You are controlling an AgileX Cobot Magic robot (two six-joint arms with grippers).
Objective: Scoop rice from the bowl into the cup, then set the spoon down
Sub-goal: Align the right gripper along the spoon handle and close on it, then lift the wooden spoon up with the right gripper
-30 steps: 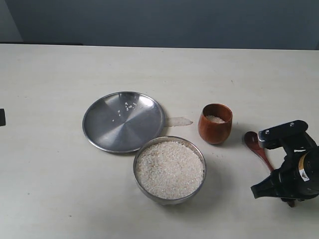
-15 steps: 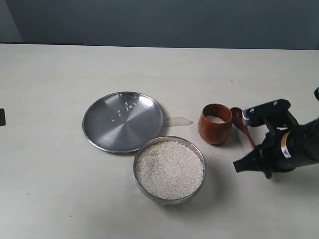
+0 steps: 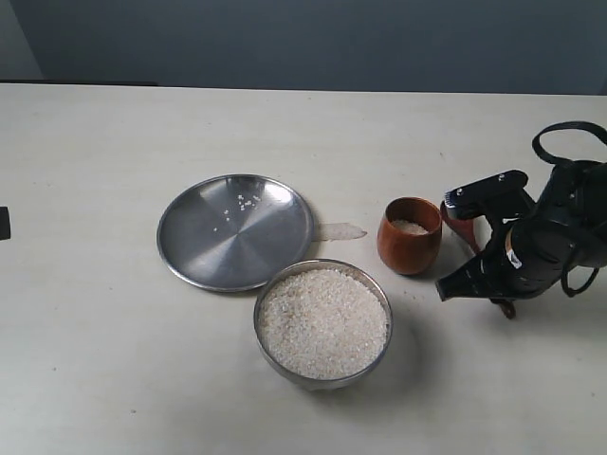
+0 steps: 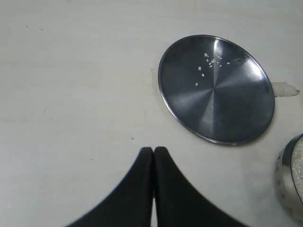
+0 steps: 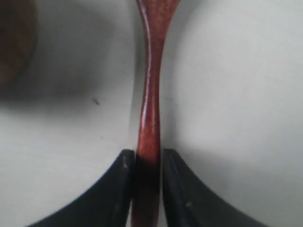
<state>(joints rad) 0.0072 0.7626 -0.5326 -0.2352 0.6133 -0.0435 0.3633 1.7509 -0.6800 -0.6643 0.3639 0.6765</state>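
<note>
1. The right gripper (image 3: 457,286) is just right of the cup (image 3: 410,237) and slightly open around the spoon (image 3: 457,226). In the wrist view the fingers (image 5: 118,189) stand on either side of the thin handle without pinching it.
2. The spoon's head is up at the cup's right rim, just beside it; I cannot tell whether it touches. The handle slants away from the cup, and its end pokes out past the gripper.
3. The cup stands upright on the table (image 3: 114,360), with a little rice (image 3: 410,227) showing inside.
4. The bowl (image 3: 322,385) sits near the cup, to its left and closer to the camera, heaped full of white grains.
5. The plate (image 3: 204,251) lies flat further left of the cup, with a few stray grains (image 3: 242,201) on it.
6. The left gripper (image 4: 154,151) has its fingertips pressed together with nothing between them. It is over bare table, beyond the plate from the cup and well apart from it.
</note>
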